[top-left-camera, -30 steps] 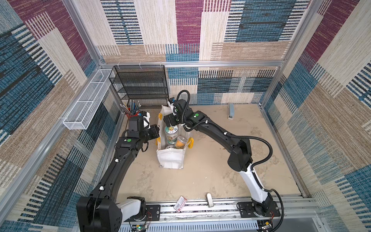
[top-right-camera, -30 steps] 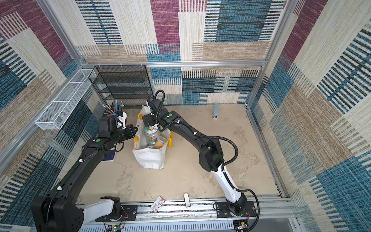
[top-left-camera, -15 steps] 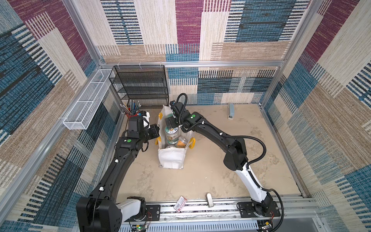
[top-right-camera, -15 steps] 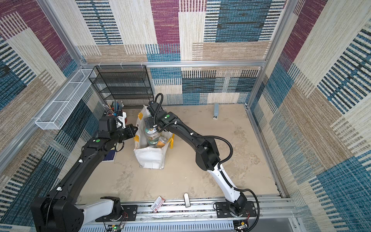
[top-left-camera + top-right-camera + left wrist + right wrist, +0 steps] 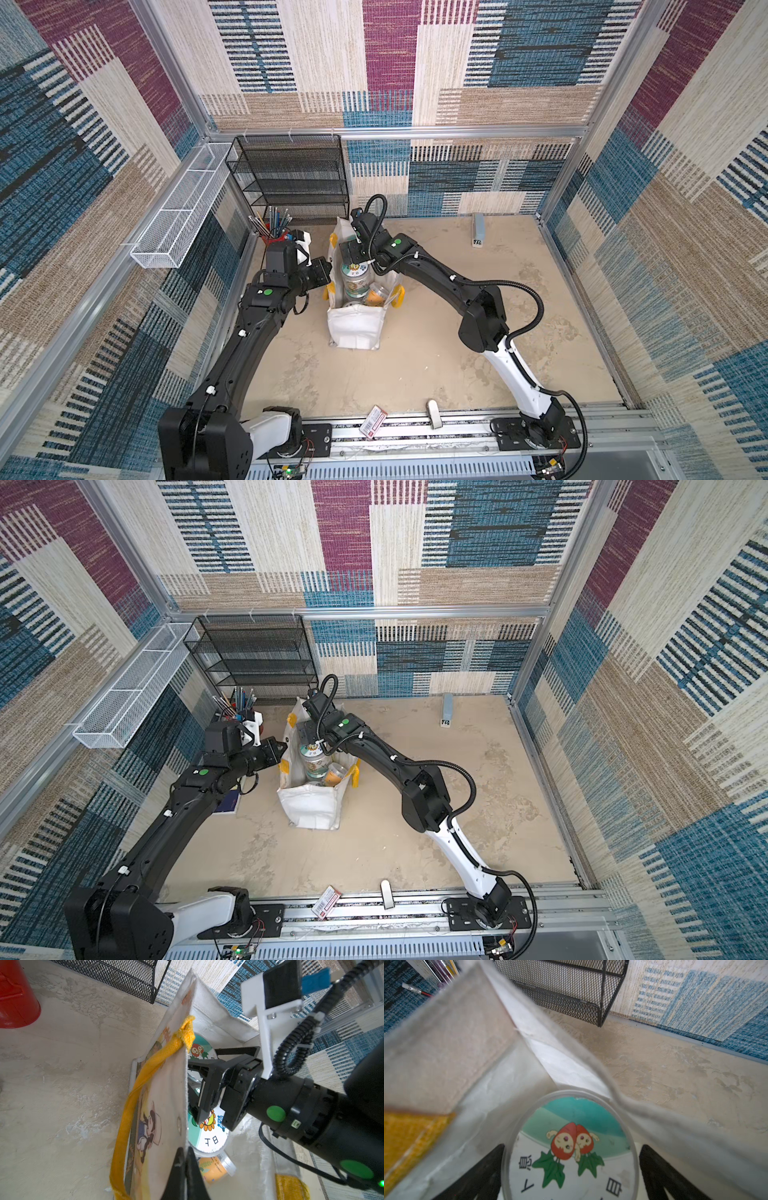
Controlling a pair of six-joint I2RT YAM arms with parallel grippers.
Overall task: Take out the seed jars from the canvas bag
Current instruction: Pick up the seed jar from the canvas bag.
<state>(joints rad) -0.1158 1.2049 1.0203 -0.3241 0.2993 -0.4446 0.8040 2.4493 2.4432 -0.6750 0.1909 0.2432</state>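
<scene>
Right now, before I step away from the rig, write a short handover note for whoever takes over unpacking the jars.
Left hand: shut on the canvas bag, pinching its side wall at the rim.
Right hand: open, inside the bag, fingers either side of the strawberry-lid jar, not gripping.
Jars: the strawberry-lid jar, sunflower-lid jar and orange-label jar are in the bag; none seen outside it.
Done: no jar out.
Still to do: close on the strawberry-lid jar, lift it out, then the rest.

Black characters ring the strawberry lid (image 5: 571, 1147) of a seed jar inside the canvas bag (image 5: 446, 1043) — 息 and 日 can be read. A second jar's sunflower lid (image 5: 205, 1136) carries 日 and a 丁-like mark; print on the orange-labelled jar (image 5: 212, 1168) is too small to read.
</scene>
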